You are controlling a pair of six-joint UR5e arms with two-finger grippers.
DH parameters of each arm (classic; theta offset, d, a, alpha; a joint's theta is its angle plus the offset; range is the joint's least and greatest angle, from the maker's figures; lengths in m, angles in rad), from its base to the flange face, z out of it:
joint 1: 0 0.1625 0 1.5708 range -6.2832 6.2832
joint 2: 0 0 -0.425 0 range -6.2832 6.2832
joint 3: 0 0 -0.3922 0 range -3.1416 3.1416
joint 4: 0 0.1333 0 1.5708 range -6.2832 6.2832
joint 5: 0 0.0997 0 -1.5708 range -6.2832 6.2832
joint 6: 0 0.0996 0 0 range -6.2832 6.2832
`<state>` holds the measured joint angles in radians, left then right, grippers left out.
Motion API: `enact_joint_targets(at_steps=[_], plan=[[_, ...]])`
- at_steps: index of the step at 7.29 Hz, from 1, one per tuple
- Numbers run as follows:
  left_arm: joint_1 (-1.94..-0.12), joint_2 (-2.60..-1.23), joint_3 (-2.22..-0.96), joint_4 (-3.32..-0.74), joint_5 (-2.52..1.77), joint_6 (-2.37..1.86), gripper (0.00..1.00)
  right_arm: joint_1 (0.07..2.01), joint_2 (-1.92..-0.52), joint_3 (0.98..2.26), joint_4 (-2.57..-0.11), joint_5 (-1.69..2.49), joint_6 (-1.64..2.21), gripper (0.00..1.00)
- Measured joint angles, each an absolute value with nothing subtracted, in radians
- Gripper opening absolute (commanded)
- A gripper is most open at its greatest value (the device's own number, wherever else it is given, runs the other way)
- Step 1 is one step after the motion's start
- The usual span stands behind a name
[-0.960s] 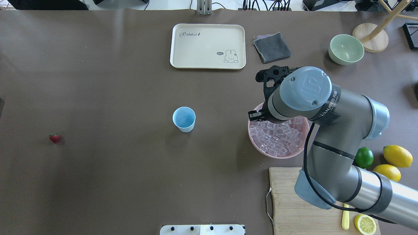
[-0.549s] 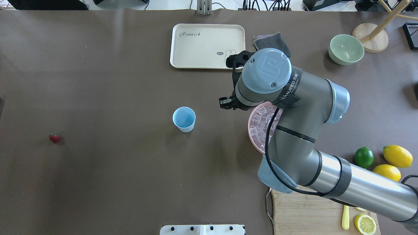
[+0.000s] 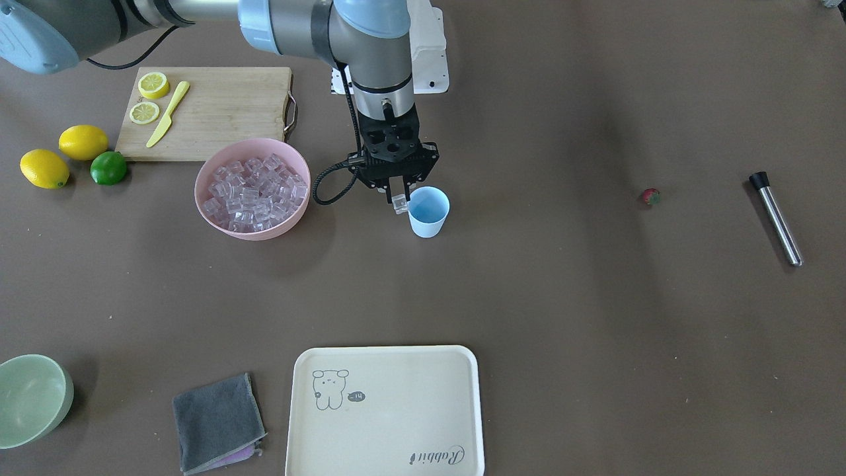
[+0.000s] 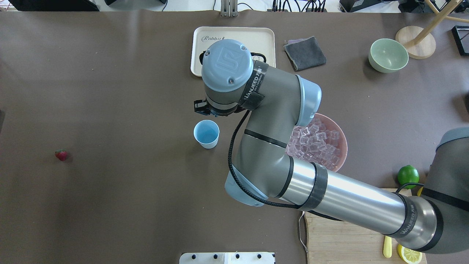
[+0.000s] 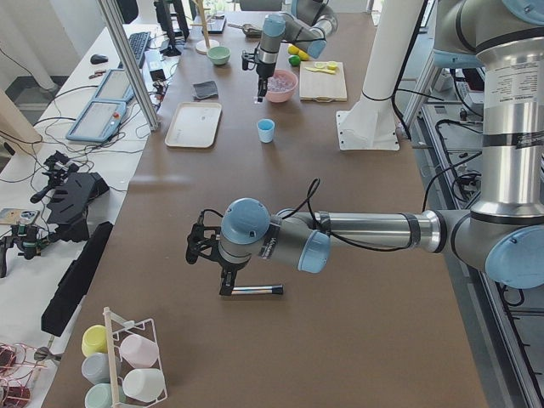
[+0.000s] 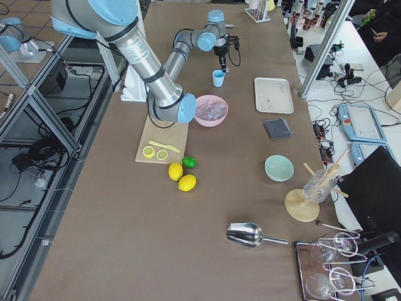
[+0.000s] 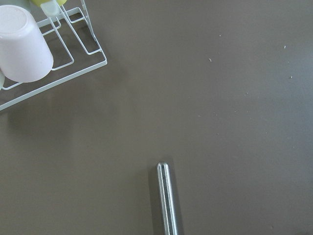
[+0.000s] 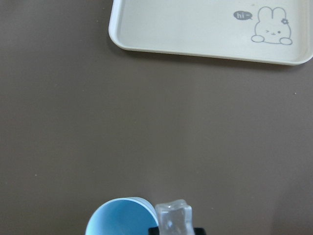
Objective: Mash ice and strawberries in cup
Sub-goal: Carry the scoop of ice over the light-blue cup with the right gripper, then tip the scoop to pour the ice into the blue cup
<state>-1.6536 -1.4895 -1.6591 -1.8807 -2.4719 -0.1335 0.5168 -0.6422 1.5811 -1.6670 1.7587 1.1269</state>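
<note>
The light blue cup (image 3: 428,211) stands upright mid-table; I see nothing in it. My right gripper (image 3: 398,196) is shut on one clear ice cube (image 3: 399,205), held just beside the cup's rim on the pink-bowl side and slightly above it. In the right wrist view the cube (image 8: 173,218) sits right of the cup (image 8: 117,221). More ice (image 3: 254,193) fills the pink bowl (image 3: 225,228). The strawberry (image 3: 650,196) lies alone, far to the cup's other side. My left gripper (image 5: 204,248) hovers over a steel muddler (image 5: 255,290); I cannot tell whether it is open or shut.
A cream tray (image 3: 390,423), grey cloth (image 3: 218,423) and pale green bowl (image 3: 33,396) lie at the far edge. A cutting board (image 3: 225,112), lemons and a lime (image 3: 108,168) sit beyond the pink bowl. The muddler (image 3: 778,221) lies past the strawberry. A cup rack (image 7: 49,73) stands near it.
My right arm has swung left from over the pink bowl to the cup's side. The cup and strawberry have not moved.
</note>
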Motion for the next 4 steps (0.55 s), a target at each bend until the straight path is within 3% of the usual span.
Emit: enact_joint_targets(at_steps=[3,4], plan=[[-1.654,-1.491,-1.657,-1.880,-2.471,-0.133,0.99,0.480,-0.611,1.493,-1.590,1.746,1.147,0.00],[-1.654,-1.491,-1.656,-1.880,-2.471,-0.133,0.99,0.471,-0.612,1.482,-1.566,1.745,1.149,0.05]])
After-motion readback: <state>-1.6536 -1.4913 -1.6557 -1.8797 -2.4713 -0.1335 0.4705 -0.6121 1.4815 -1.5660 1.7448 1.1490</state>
